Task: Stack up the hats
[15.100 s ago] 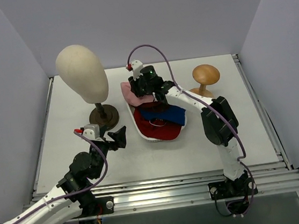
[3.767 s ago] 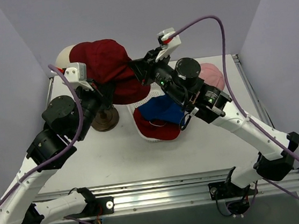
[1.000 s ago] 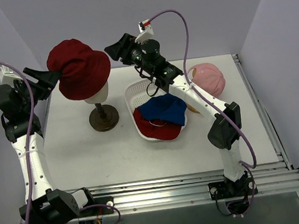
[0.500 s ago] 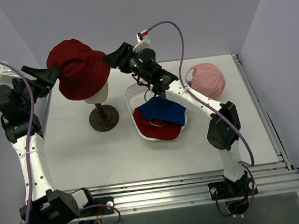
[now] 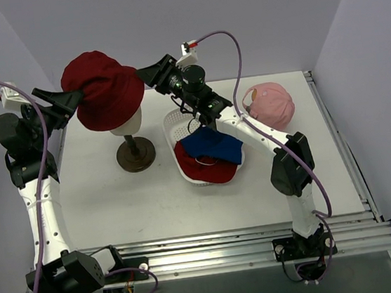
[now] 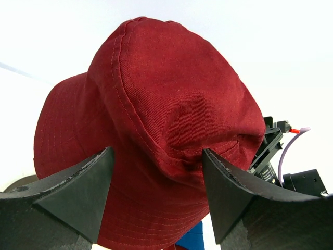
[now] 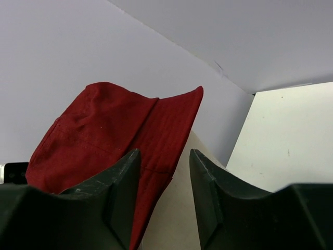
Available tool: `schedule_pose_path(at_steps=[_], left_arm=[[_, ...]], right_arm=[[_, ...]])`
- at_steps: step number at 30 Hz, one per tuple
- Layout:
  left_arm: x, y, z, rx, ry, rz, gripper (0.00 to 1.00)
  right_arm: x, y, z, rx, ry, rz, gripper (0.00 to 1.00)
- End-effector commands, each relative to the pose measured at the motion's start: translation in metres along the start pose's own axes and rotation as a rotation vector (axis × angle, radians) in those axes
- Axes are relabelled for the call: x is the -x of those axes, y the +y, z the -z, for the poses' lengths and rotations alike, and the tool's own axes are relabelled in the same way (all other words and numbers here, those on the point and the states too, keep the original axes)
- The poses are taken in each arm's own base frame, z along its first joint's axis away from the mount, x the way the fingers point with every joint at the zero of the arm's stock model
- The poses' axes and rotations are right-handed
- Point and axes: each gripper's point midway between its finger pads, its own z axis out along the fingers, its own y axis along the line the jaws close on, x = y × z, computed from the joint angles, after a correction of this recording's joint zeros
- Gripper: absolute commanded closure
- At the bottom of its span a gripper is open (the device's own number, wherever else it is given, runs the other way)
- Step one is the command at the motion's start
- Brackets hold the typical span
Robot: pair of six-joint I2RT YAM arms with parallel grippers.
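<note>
Lilac-walled white table point(image 5: 103, 199); left hand point(image 5: 74, 99) and right hand point(image 5: 143, 74) gape beside dark red bucket hat point(image 5: 105, 93).

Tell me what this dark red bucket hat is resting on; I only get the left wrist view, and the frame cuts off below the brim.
Observer: The dark red bucket hat sits on the cream mannequin head, which stands upright on the table.
Operator: Is that scrap of blue under the brim another hat?
Observer: Yes, it is a blue bucket hat, and it lies on top of the red peaked cap in the white basket.
</note>
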Motion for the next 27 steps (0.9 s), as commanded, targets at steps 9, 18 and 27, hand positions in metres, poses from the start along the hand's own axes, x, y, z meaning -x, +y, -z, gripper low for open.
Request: schedule_pose_path(at_steps=[9, 18, 27], left_arm=[[0.0069, -0.0162, 0.0048, -0.044, -0.028, -0.056, 0.23], [0.0053, -0.014, 0.004, -0.03, -0.012, -0.056, 0.23], [0.0012, -0.0151, -0.0003, -0.035, -0.005, -0.06, 0.23]], right_arm=[[0.0112, 0.0334, 0.0055, 0.101, -0.037, -0.036, 0.68], [0.0119, 0.0366, 0.0068, 0.113, -0.036, -0.042, 0.72], [0.0076, 0.0377, 0.0074, 0.114, -0.019, -0.047, 0.74]])
